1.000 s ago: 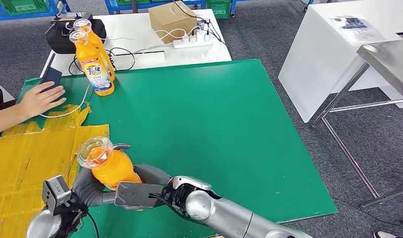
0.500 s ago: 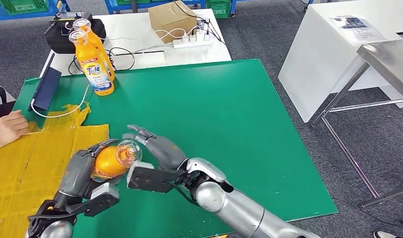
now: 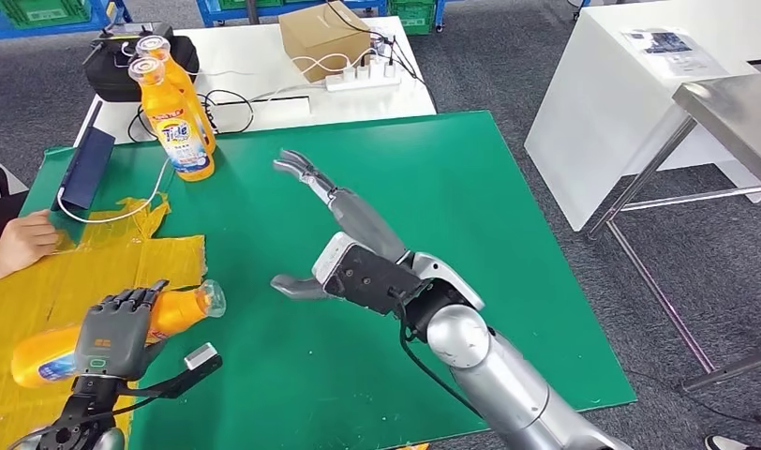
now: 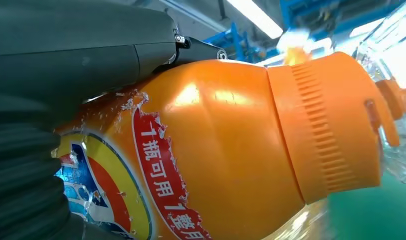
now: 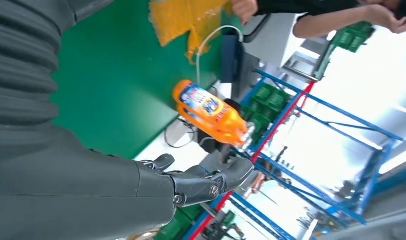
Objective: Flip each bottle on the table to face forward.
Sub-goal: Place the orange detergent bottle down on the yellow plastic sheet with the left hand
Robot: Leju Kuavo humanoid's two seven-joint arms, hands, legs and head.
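The left robot hand [image 4: 66, 65] grips an orange bottle [image 4: 221, 150] lying sideways, its ribbed cap [image 4: 326, 120] pointing to 3 o'clock. The torn label [image 4: 116, 190] sits at 7 o'clock, with green desk [image 4: 371, 215] at 5 o'clock.

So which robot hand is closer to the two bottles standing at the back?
Right. The right hand stretches open over the mat toward the standing bottles, not touching. The left hand holds another bottle near the robot.

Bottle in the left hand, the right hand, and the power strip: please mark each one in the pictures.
bottle in the left hand [image 3: 182, 310], head view, on its orange shoulder near the cap.
right hand [image 3: 344, 246], head view, on the back of the open hand.
power strip [image 3: 364, 80], head view, on its white body.
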